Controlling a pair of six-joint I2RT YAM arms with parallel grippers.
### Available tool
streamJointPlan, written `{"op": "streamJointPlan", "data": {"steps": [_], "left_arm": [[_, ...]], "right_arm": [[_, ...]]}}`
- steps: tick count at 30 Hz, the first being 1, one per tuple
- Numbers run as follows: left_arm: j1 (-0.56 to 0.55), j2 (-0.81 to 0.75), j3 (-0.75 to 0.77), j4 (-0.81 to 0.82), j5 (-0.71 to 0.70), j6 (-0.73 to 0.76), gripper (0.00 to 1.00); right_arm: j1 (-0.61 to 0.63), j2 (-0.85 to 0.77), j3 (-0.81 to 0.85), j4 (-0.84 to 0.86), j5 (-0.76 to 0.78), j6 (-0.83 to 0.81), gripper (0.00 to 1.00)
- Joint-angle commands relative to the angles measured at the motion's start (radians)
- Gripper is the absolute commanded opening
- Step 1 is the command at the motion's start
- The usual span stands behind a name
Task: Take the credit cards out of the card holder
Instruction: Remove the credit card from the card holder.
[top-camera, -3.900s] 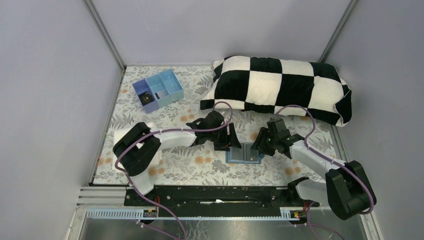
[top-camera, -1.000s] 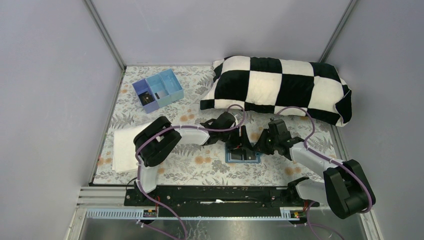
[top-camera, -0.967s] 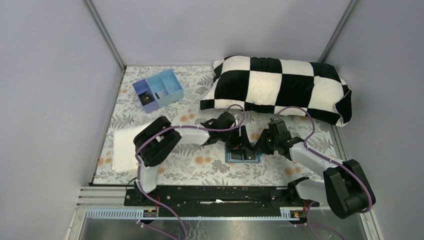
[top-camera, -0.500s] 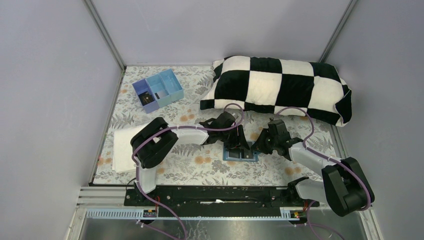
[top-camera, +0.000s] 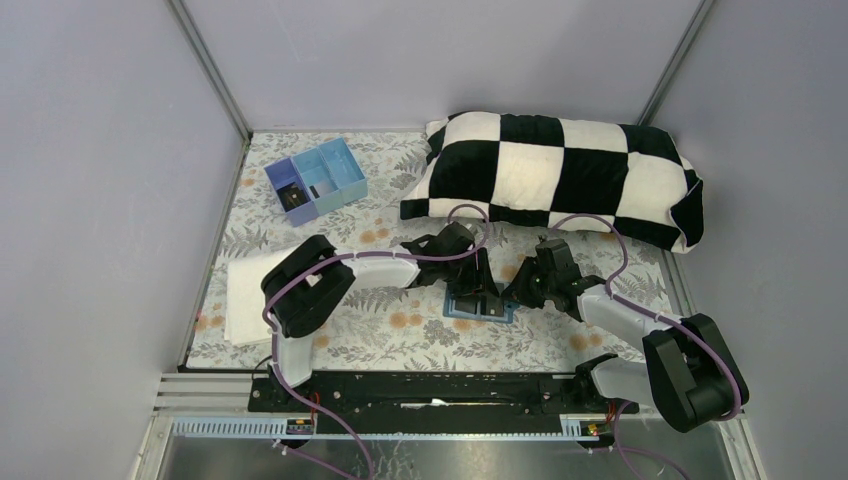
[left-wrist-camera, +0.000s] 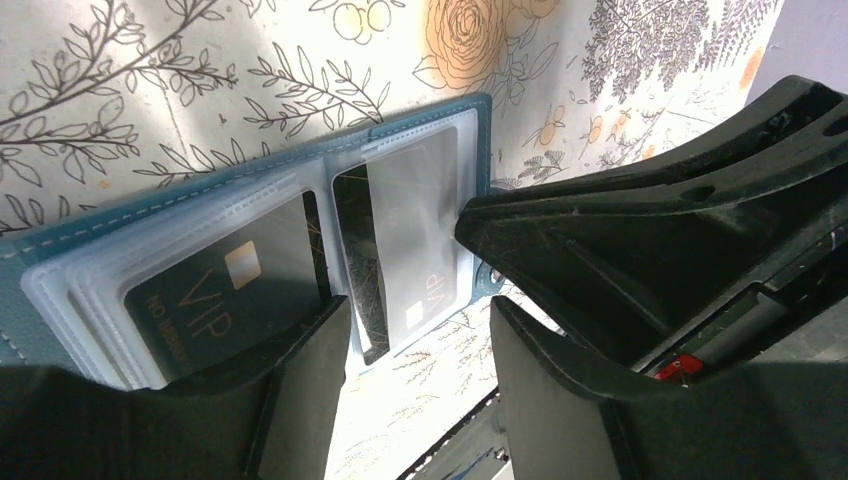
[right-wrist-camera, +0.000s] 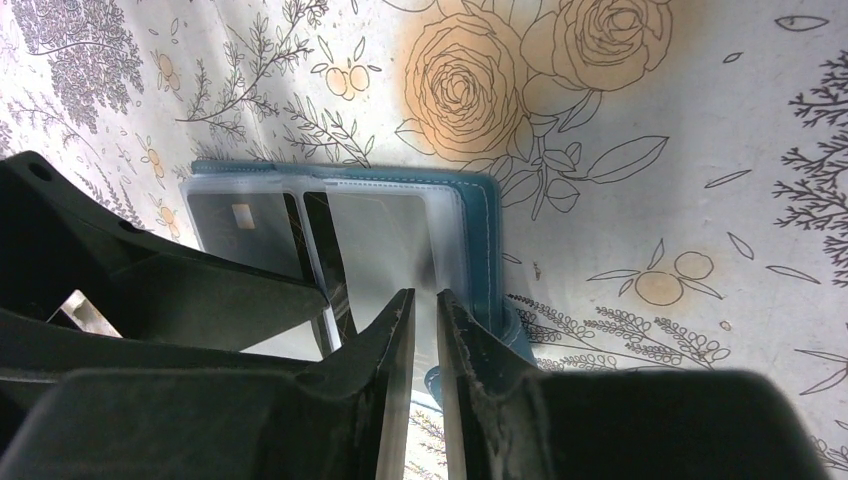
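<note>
The card holder (top-camera: 470, 314) lies open on the floral cloth, a teal case with clear sleeves. In the left wrist view the holder (left-wrist-camera: 300, 215) shows a dark VIP card (left-wrist-camera: 215, 300) in its left sleeve and a glare-covered card (left-wrist-camera: 415, 235) in its right sleeve. My left gripper (left-wrist-camera: 420, 335) is open over the holder's near edge, with one finger over the left card. My right gripper (right-wrist-camera: 426, 305) is shut to a thin slit, its tips on the right sleeve of the holder (right-wrist-camera: 390, 225). The sleeve shows between its fingers. From above, the left gripper (top-camera: 480, 290) and the right gripper (top-camera: 514, 292) meet over the holder.
A blue-and-purple compartment tray (top-camera: 315, 182) stands at the back left. A black-and-white checkered pillow (top-camera: 560, 175) lies across the back right. A folded white cloth (top-camera: 243, 290) lies under the left arm. The right gripper's black body (left-wrist-camera: 650, 230) crowds the left wrist view.
My left gripper has moved right, from beside the holder to over it. In the last second the holder and both grippers have shifted slightly left.
</note>
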Motion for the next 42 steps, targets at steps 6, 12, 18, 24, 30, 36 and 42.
{"op": "streamJointPlan", "data": {"steps": [6,12,18,24,30,36,42], "left_arm": [[-0.001,0.023,-0.001,-0.131,-0.153,0.092,0.62],[-0.017,0.073,0.031,-0.153,-0.173,0.117,0.61],[-0.022,0.107,0.075,-0.246,-0.258,0.145,0.62],[-0.030,0.096,0.085,-0.274,-0.294,0.175,0.66],[-0.029,0.059,0.057,-0.233,-0.271,0.181,0.46],[-0.030,0.026,0.036,-0.198,-0.267,0.154,0.21],[-0.030,0.001,0.031,-0.179,-0.259,0.148,0.00]], "right_arm": [[-0.003,0.025,-0.038,-0.073,0.047,-0.015,0.22],[-0.003,0.011,-0.036,-0.084,0.056,-0.012,0.23],[-0.004,0.009,-0.036,-0.087,0.055,-0.012,0.23],[-0.004,0.009,-0.036,-0.082,0.052,-0.012,0.23],[-0.004,0.013,-0.035,-0.081,0.045,-0.010,0.23],[-0.004,0.015,-0.036,-0.081,0.045,-0.012,0.23],[-0.004,0.014,-0.041,-0.077,0.042,-0.010,0.23]]}}
